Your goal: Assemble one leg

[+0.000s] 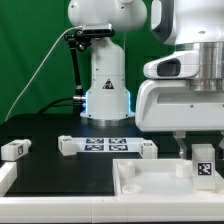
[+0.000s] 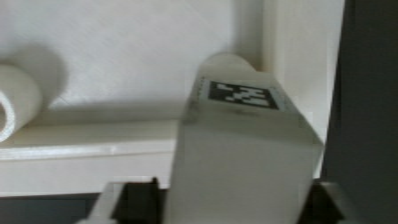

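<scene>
Closing on the leg (image 1: 204, 167) over the white panel (image 1: 140, 186), lower right of the exterior frame.
The arm (image 1: 185, 80) is filling the upper right of that frame, and its base (image 1: 105, 80) is standing at centre rear. The white panel is lying on the black table (image 1: 50, 165) across the lower centre and right. The marker board (image 1: 105, 146) is lying at mid-frame, just behind the panel. The gripper (image 1: 202, 150) is closing on the leg's sides with both fingers (image 2: 125, 198); in the wrist view the tag (image 2: 244, 95) is facing the camera. The leg is upright over the panel's far right part; contact with the panel cannot be determined. A second tagged block (image 1: 14, 150) is resting at the left edge, well apart.
</scene>
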`<state>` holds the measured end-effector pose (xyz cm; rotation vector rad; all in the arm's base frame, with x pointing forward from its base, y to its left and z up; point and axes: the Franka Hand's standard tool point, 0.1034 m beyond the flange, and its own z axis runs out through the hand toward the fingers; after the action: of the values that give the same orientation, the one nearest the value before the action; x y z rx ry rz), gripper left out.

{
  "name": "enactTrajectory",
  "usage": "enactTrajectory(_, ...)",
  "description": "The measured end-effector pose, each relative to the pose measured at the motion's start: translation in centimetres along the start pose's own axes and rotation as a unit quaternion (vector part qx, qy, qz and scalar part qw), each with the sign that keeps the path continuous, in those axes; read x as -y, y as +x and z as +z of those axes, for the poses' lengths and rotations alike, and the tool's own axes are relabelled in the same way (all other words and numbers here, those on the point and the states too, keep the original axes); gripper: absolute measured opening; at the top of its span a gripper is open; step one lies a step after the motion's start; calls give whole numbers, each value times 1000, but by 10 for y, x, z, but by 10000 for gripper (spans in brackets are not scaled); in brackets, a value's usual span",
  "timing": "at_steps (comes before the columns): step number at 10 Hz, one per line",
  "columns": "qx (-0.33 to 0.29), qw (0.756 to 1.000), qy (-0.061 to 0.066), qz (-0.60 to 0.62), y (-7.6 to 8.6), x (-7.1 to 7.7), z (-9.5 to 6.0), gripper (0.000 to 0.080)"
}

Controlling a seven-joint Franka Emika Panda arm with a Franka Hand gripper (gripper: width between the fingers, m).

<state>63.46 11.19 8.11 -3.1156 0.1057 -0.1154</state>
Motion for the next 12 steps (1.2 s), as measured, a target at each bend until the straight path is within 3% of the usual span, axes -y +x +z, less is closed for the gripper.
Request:
enactTrajectory(2,0,1000,4,30,-1,0,1,289)
enactTrajectory(3,-1,994,16,105,-1,1,2,289)
enactTrajectory(4,-4,983,20,183,-2,0,2,289)
enactTrajectory(6,-7,948,16,319,-3,-3,3,289)
enactTrajectory(7,-6,923,15,385,-4,-3,3,290)
enactTrajectory(10,-10,804,4,595,-10,-5,3,290)
enactTrajectory(12,2,747,11,664,-11,-6,4,290)
